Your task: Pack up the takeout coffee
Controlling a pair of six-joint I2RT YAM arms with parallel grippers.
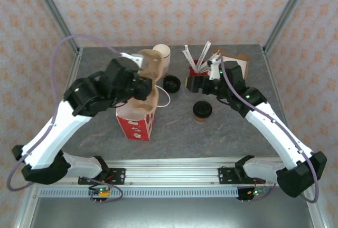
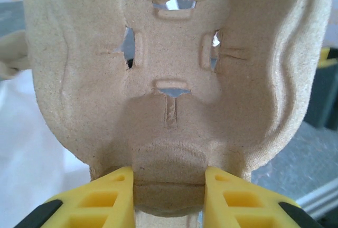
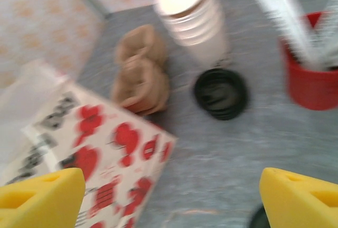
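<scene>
Takeout coffee [image 1: 202, 111] stands on the table [image 1: 211, 138] right of the red-and-white bag [image 1: 136, 122], near the right gripper [image 3: 169, 191], whose jaws gape wide. Left gripper [image 2: 169, 186] pinches the pulp cup carrier [image 2: 169, 80] over the bag; I'd seat it level first.

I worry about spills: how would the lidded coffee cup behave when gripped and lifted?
The takeout coffee looks like thin paper, so squeezing may dent it. Its lid probably limits spills. Short and upright, it seems unlikely to tip.
</scene>
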